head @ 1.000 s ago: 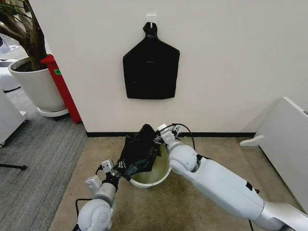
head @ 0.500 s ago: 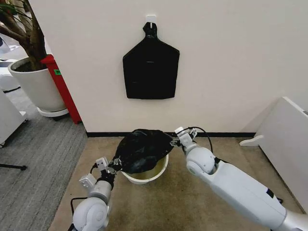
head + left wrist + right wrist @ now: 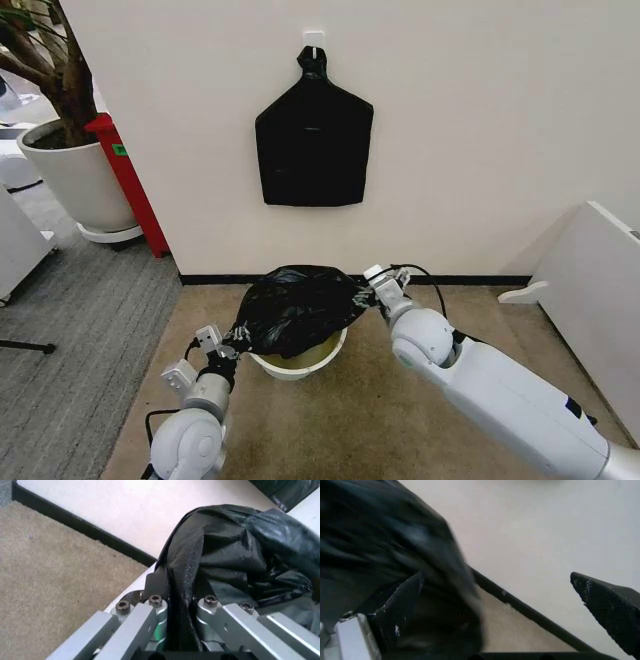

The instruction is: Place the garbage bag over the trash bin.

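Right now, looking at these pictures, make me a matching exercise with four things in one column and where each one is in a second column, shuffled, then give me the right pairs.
Things
1. garbage bag
2. trash bin
3. left gripper
4. flat black bundle

Places
A. hanging from a hook on the wall
B. on the carpet, under the black plastic
C. stretched between the two grippers, over the bin
D. clamped on the bag's edge at the robot's left side of the bin

The right gripper is at the bag's other side.

Pairs: 1-C, 2-B, 3-D, 4-A
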{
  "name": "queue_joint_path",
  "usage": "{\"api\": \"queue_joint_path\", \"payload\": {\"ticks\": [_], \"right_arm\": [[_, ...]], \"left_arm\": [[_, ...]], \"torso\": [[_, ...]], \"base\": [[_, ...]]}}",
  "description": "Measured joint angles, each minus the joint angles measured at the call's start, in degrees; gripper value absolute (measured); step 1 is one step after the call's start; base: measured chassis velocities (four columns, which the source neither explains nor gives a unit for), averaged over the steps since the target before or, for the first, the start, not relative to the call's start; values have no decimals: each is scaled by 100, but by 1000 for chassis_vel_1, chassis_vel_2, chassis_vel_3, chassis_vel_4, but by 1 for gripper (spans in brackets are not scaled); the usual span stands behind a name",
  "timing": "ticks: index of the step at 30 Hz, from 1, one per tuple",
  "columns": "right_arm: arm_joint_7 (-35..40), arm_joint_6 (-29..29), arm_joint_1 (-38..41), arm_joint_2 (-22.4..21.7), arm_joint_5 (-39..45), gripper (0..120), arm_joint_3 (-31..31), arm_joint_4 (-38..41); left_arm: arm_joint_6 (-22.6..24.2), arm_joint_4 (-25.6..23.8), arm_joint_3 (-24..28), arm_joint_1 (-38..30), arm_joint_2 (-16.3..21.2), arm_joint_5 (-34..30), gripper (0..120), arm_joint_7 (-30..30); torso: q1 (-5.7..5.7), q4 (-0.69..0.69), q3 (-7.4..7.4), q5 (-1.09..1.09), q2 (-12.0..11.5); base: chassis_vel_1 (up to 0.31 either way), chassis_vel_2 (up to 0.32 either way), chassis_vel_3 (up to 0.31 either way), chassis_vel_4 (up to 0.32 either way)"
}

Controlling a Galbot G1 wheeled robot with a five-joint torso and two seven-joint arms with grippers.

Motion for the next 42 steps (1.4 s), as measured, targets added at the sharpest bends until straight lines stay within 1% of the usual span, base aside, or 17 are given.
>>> {"api": "queue_joint_path", "payload": {"ticks": [4, 7, 12, 18, 22, 28, 33, 37, 39, 42], "right_arm": [[-82, -4, -127, -68, -20, 100, 64, 518], [-126, -4, -67, -43, -94, 100, 63, 533], [-157, -4, 139, 162, -145, 100, 21, 330], [-172, 11, 270, 400, -232, 100, -213, -12], [-174, 13, 275, 425, -275, 100, -298, -56], [-182, 2, 248, 291, -269, 100, -307, 133], [-183, 5, 253, 292, -270, 100, -307, 98], [-180, 59, 354, 452, -293, 100, -317, -126], [-181, 107, 521, 629, -324, 100, -364, -414], [-182, 146, 668, 732, -343, 100, -432, -644]], "left_arm": [[0, 23, 39, -4, -42, 20, 5, -4], [0, 23, 71, -4, -58, 41, 5, -4], [2, 1, 116, 23, -69, 81, 5, -4], [3, 0, 208, 81, -77, 152, 5, -2], [4, 0, 241, 64, -77, 165, 5, -1], [4, 24, 245, 45, -41, 165, 5, -1], [4, 10, 271, 74, -66, 181, 5, 6], [-1, -16, 321, 150, -114, 265, 5, 61], [-13, -16, 353, 166, -156, 326, 5, 84], [-15, -20, 392, 184, -169, 360, 5, 89]], "torso": [[0, -2, 0, 0, 0], [0, -2, 0, 0, 0], [0, -1, 0, 1, 0], [0, 0, 1, 0, 0], [0, -1, 1, 0, 0], [0, -1, 0, 0, 0], [0, -2, 0, 0, 0], [0, -1, 0, 1, 0], [0, -1, 0, 1, 0], [0, -1, 1, 1, 0]], "base": [[0, 0, 0, 0], [0, 0, 0, 0], [0, 0, 0, 0], [0, 0, 0, 0], [0, 0, 0, 0], [0, 0, 0, 0], [0, 0, 0, 0], [0, 0, 0, 0], [0, 0, 0, 0], [0, 0, 0, 0]]}}
